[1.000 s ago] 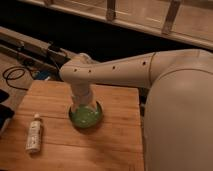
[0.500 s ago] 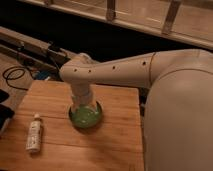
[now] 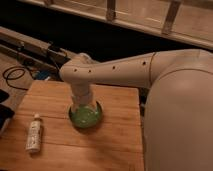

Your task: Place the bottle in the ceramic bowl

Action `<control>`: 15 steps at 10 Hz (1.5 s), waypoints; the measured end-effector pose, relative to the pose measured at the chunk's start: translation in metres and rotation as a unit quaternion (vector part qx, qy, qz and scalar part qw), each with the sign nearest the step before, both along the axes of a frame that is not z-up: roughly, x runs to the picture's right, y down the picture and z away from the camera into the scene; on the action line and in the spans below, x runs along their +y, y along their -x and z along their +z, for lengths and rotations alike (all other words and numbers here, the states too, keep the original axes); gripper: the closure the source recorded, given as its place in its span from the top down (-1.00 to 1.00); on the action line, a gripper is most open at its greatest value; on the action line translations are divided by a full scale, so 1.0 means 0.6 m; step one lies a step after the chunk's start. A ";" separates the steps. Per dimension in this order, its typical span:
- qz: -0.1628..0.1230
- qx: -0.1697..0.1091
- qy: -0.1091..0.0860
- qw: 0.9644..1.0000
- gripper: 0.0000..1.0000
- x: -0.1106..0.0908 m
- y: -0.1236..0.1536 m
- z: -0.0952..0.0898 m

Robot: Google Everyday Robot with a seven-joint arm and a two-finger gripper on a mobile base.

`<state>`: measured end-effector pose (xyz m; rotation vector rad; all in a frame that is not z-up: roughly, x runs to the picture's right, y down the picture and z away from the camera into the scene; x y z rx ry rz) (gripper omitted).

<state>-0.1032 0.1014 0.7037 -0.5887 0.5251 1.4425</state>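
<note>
No telling the state of the gripper [image 3: 85, 109], spread or pressed together: lost against the pale wrist above and the green glaze below. Pointed straight down, right over the middle of the ceramic bowl [image 3: 73, 118], low enough to overlap its rim in this view; whether touching it or somewhere above, impossible to say. Inside the bowl, glossy green, with a darker rim around. Set on a wooden table [image 3: 117, 137] of butcher-block planks, roughly at its middle.

Off towards the left of the view on the same table, well apart from the bowl and from the gripper, the bottle [image 3: 34, 134]: slim, whitish, white cap towards the far edge, lying on its side along the planks, near the table's left edge.

Above the gripper, a thick white arm [image 3: 115, 70], bent at a rounded joint over the bowl and running up to the right, with small dark dots along its shell. Filling the right side, the broad white robot body [image 3: 182, 120].

Behind the table on the left, dark looped cables [image 3: 12, 76] on the floor. Across the top, a pale rail with upright posts [image 3: 112, 10]
</note>
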 end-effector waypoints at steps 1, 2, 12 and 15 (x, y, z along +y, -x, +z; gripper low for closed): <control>0.000 0.000 0.000 1.000 0.30 0.000 0.000 0.000; 0.000 0.000 0.000 1.000 0.30 0.000 0.000 0.000; -0.108 -0.079 -0.083 0.988 0.30 -0.074 0.208 0.037; -0.137 -0.122 -0.082 0.980 0.30 -0.057 0.299 0.018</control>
